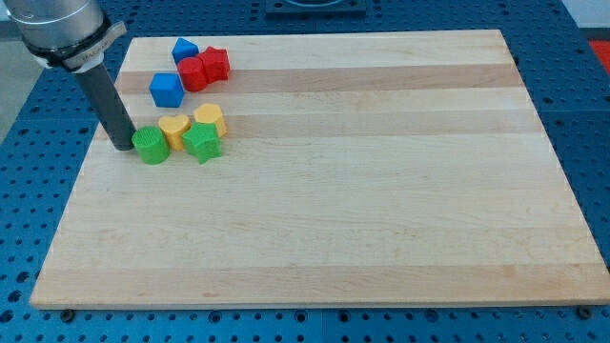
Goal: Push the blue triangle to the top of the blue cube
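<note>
The blue triangle (184,49) lies near the board's top left, touching the red cylinder (193,72). The blue cube (166,90) sits just below and left of it, with a small gap between them. My tip (124,147) is at the board's left, touching the left side of the green cylinder (150,145), well below the blue cube.
A red star-like block (216,63) sits right of the red cylinder. A yellow heart-like block (174,129), a yellow block (209,119) and a green star-like block (203,143) cluster right of the green cylinder. The wooden board (381,191) ends close left of my tip.
</note>
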